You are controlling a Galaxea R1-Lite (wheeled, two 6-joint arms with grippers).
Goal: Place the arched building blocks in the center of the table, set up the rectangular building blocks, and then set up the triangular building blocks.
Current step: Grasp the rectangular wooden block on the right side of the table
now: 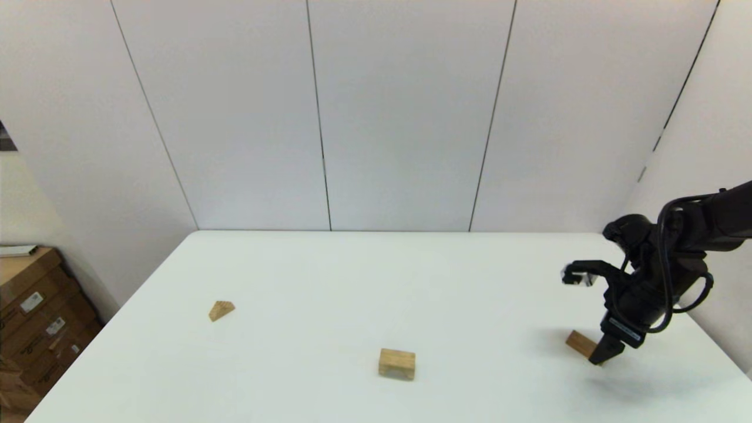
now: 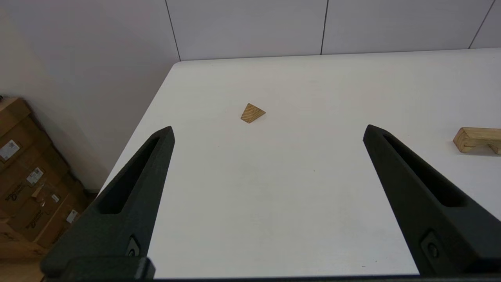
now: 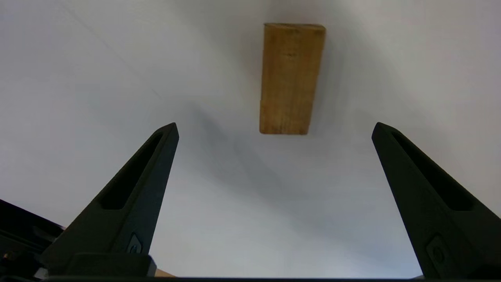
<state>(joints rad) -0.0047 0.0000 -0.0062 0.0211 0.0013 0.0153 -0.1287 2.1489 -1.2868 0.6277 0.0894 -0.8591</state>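
Right arm (image 1: 699,229), right of frame: matte black housings, looped black cables, a small white label near the wrist, a brown block at the gripper's lower left. Right gripper (image 3: 274,129) and left gripper (image 2: 268,131): two long, tapering black fingers each, slotted, one screw near each base.

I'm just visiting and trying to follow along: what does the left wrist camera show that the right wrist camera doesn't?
Only the left wrist view shows the small triangular block, one end of the arched block with its hollow facing down, the table's far edge, the wall and cardboard boxes beside the table. It also shows the open left end effector.

Only the right wrist view shows the rectangular block lying flat, close ahead of the open right end effector.

Both share the white table and a pair of spread black fingers holding nothing.
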